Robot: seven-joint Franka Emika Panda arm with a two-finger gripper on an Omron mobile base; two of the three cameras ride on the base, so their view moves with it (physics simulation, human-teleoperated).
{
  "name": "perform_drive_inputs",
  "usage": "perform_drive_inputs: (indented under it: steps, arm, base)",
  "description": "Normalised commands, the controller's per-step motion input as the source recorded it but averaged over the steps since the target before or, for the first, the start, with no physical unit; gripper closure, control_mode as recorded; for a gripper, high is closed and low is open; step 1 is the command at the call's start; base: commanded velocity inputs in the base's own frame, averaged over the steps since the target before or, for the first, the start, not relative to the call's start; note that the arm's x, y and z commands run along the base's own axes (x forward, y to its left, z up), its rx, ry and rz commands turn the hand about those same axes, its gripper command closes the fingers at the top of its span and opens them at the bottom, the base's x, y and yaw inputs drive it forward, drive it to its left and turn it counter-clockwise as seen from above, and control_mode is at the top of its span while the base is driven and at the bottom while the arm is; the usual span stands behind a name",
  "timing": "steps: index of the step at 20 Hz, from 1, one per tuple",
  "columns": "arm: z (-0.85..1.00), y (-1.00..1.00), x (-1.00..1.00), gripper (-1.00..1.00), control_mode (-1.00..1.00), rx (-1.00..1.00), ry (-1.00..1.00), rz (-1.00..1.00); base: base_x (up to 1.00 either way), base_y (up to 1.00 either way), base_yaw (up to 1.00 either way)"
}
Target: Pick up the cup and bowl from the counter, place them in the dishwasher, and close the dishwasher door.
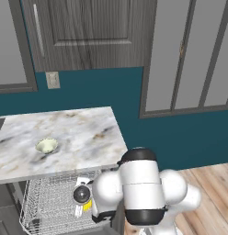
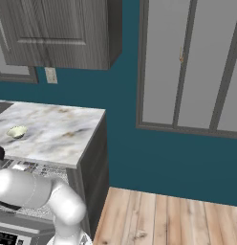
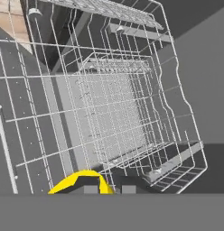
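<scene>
Tabletop (image 1: 83,133) marble, running from 9 o'clock toward centre in the left base view, teal wall behind, wood floor (image 2: 168,217) at 5 o'clock in the right base view. Dishwasher (image 1: 24,202) open under the tabletop edge, white wire rack (image 3: 118,113) pulled out, inner basket at centre of the hand view. Arm bent down at 6 o'clock, gripper (image 1: 83,199) over the rack. Bowl (image 1: 46,146) on the tabletop at 9 o'clock, well apart from the gripper. Cup (image 3: 82,180) yellow, at 6 o'clock in the hand view, rim arcing just over the fingertips; jaws closed around the cup, above the rack
</scene>
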Motion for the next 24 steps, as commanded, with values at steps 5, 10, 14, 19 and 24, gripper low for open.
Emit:
perform_drive_inputs:
  steps: [5,10,14,19,24]
  arm:
    - [-0.03,0.0,0.26,1.0,-1.0,0.0,0.0,0.0]
    - [-0.37,0.08,0.16,1.0,-1.0,0.0,0.0,0.01]
    - [-0.5,0.16,0.02,1.0,-1.0,0.0,0.0,0.02]
    - [-0.47,0.13,0.0,1.0,-1.0,0.0,0.0,0.02]
    - [-0.49,0.14,0.0,1.0,-1.0,0.0,0.0,0.02]
  base:
    - [0.0,0.0,0.0]
    - [0.0,0.0,0.0]
    - [0.0,0.0,0.0]
    - [0.0,0.0,0.0]
    - [0.0,0.0,0.0]
